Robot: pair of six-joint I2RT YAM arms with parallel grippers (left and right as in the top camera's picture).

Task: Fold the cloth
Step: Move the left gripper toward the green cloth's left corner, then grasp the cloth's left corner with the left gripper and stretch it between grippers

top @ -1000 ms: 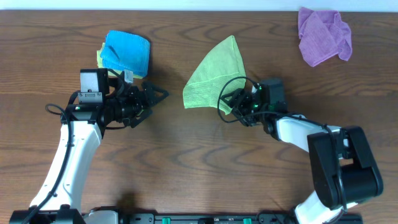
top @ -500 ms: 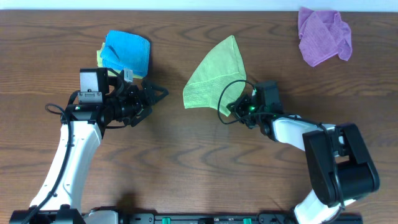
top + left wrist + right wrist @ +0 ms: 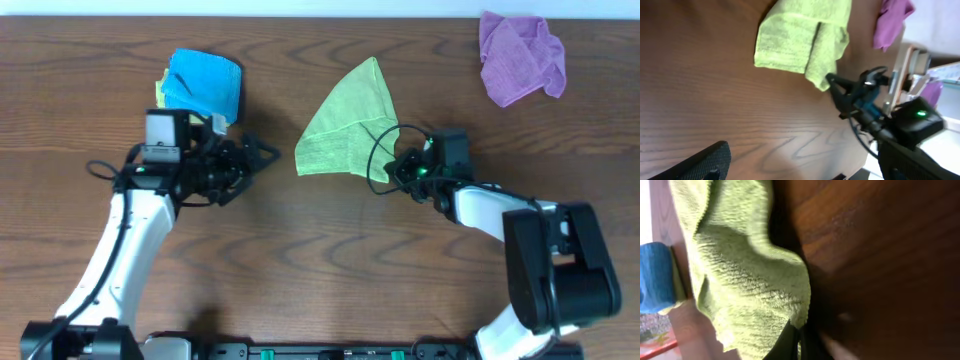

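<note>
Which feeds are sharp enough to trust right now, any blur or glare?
Overhead: sharp and evenly lit, green cloth crisp. Left wrist: soft all over, with a washed-out bright background at the right edge. Right wrist: cloth weave sharp up close, a dark shadow beside its edge, bottom of the frame dark and indistinct.

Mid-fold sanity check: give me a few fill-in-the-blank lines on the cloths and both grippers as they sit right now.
1. The middle cloth, whose near corner meets the right gripper, is ___ in colour.
2. The crumpled cloth at the far right corner is ___.
3. The folded stack at the far left has a ___ cloth on top.
4. The left gripper touches no cloth, and its jaws are ___.

Missing words: green; purple; blue; open.
</note>
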